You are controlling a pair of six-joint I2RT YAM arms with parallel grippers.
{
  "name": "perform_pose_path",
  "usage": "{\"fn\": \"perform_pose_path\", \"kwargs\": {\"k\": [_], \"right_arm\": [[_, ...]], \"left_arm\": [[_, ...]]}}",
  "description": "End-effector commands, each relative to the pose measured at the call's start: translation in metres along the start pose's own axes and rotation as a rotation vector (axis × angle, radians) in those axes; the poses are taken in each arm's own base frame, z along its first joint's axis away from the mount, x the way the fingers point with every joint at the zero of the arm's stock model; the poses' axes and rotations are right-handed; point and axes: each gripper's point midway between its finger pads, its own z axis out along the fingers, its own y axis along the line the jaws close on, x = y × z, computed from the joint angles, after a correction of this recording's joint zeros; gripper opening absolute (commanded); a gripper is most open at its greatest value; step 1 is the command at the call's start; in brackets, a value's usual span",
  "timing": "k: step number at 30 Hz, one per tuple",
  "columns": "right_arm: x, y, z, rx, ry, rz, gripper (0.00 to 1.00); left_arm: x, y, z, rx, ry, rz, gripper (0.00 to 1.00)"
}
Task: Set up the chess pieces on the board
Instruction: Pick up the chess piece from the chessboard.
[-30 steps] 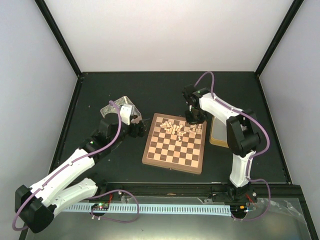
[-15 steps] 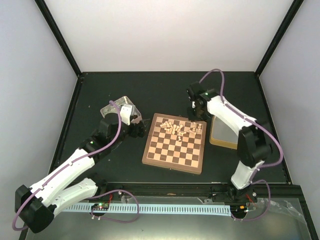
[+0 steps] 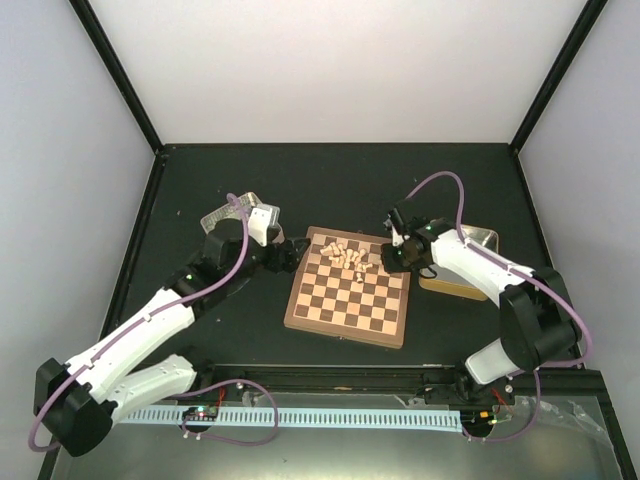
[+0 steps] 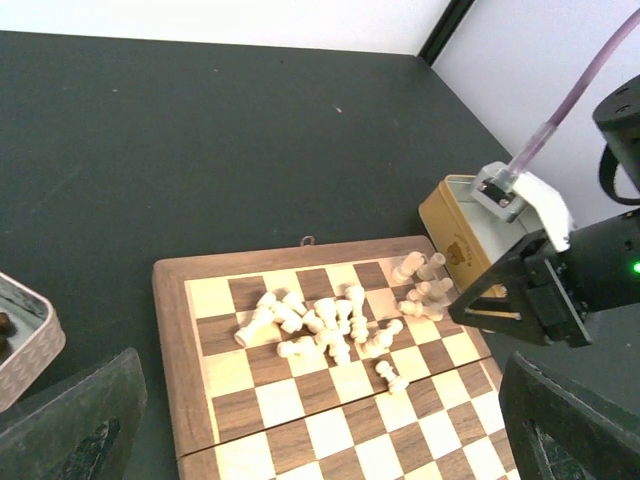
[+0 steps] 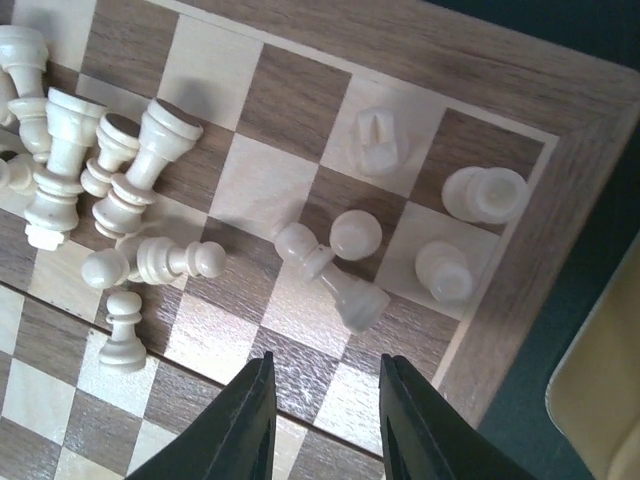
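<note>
Dark matte table (image 3: 200, 190) inside a white-walled enclosure carries the board (image 3: 348, 287) at its centre, with a gold tin (image 3: 455, 270) touching or just beside the board's right edge. The light chess pieces (image 3: 350, 258) lie on the board's 4 far rows. Most are toppled in a heap near the middle of those rows, and 4 appear to stand upright at the far right corner. The right gripper (image 5: 325, 370) hangs above that corner, jaws slightly parted and empty. 1 toppled piece (image 5: 325, 275) lies just ahead of its fingertips, long axis running diagonally across the squares and oblique to the line along which the jaws close. The left gripper (image 4: 320, 365) hovers near the board's far left corner, jaws spread wide and empty, well apart from the heap. The right arm is therefore the nearer. Gripping the toppled piece probably calls for a wrist turn, so that the fingers close across its stem.
</note>
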Motion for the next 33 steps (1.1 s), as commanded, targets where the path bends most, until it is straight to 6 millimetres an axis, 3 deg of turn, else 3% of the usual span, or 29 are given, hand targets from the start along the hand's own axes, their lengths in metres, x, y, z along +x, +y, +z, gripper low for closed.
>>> {"fn": "perform_pose_path", "kwargs": {"k": [1, 13, 33], "right_arm": [[-0.022, 0.013, 0.002, -0.056, -0.104, -0.023, 0.32], [-0.024, 0.006, 0.021, -0.011, -0.115, -0.03, 0.33], [0.0, 0.0, 0.039, 0.01, -0.015, -0.012, 0.33]], "left_arm": [[-0.028, -0.02, -0.002, 0.078, -0.05, -0.012, 0.98], [-0.028, -0.022, 0.006, 0.092, -0.034, -0.025, 0.98], [-0.021, -0.019, 0.011, 0.083, -0.008, -0.024, 0.98]]}}
